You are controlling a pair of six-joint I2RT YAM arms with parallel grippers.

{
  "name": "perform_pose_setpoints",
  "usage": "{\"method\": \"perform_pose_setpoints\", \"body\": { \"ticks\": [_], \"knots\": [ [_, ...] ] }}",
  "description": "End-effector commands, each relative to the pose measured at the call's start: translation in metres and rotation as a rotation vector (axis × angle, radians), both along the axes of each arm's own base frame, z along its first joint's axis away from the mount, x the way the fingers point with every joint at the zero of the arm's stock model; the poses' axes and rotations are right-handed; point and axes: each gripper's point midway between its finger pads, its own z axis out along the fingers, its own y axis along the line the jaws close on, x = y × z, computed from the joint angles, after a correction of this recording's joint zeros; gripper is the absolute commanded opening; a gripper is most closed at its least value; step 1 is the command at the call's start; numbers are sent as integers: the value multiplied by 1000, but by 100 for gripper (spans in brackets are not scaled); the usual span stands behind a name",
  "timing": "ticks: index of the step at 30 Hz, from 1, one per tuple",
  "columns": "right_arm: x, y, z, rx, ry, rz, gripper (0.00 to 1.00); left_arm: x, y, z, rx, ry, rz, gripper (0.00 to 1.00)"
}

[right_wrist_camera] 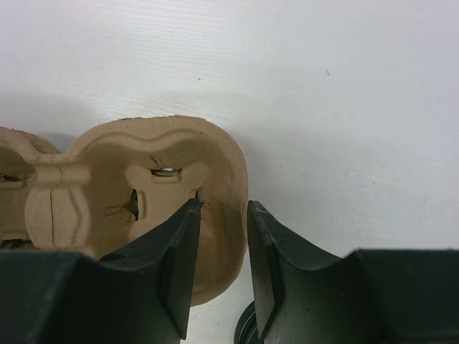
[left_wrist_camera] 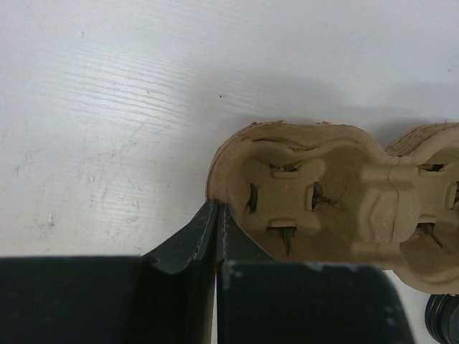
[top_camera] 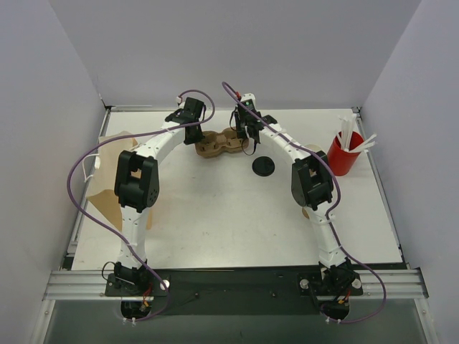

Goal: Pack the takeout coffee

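Observation:
A brown pulp cup carrier [top_camera: 219, 145] lies at the back middle of the table, its pockets empty. My left gripper [top_camera: 192, 132] is at its left end; in the left wrist view the gripper [left_wrist_camera: 217, 206] is shut, with the corner of the carrier's [left_wrist_camera: 323, 201] rim pinched at the tips. My right gripper [top_camera: 251, 136] is at the right end. Its fingers [right_wrist_camera: 224, 204] straddle the carrier's [right_wrist_camera: 107, 193] right wall, one in the pocket and one outside, with a gap still showing. The takeout coffee is partly hidden by my right arm.
A round black lid [top_camera: 263, 166] lies flat just right of the carrier, and its edge [right_wrist_camera: 247, 330] shows under my right fingers. A red cup with white straws [top_camera: 344, 152] stands at the right. Brown paper [top_camera: 107, 193] lies along the left edge.

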Motion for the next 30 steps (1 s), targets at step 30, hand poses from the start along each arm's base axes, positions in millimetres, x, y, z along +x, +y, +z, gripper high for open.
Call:
{"method": "perform_pose_setpoints", "body": {
  "ticks": [30],
  "knots": [
    [0, -4, 9, 40, 9, -39, 16, 16, -8, 38, -42, -101, -27, 9]
  ]
}}
